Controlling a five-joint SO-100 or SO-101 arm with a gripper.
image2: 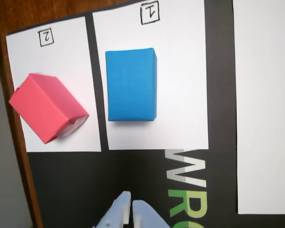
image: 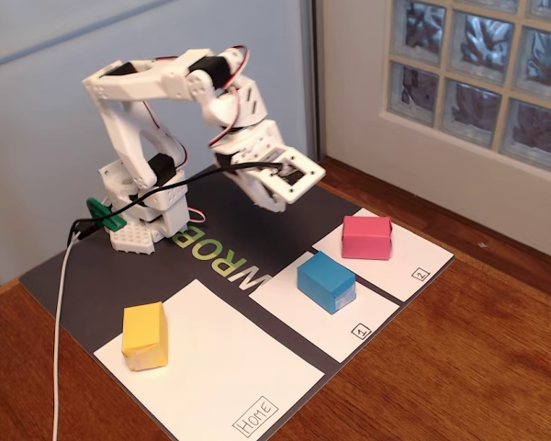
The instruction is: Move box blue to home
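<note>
The box blue [image: 327, 281] [image2: 131, 84] rests on the white sheet labelled 1 [image: 323, 310]. Home [image: 216, 367] is the largest white sheet, marked "HOME" at its near corner; in the wrist view its paper [image2: 265, 104] fills the right side. My gripper [image: 274, 198] [image2: 132, 203] hangs above the dark mat behind the sheets, well short of the blue box. Its two fingertips sit nearly touching with nothing between them, so it is shut and empty.
A yellow block [image: 146, 335] sits on the far left part of home. A pink block [image: 365, 236] [image2: 48, 108] lies on the sheet labelled 2 [image: 413, 262]. The dark mat [image: 92, 285] lies on a wooden table; a white cable [image: 59, 322] trails at the left.
</note>
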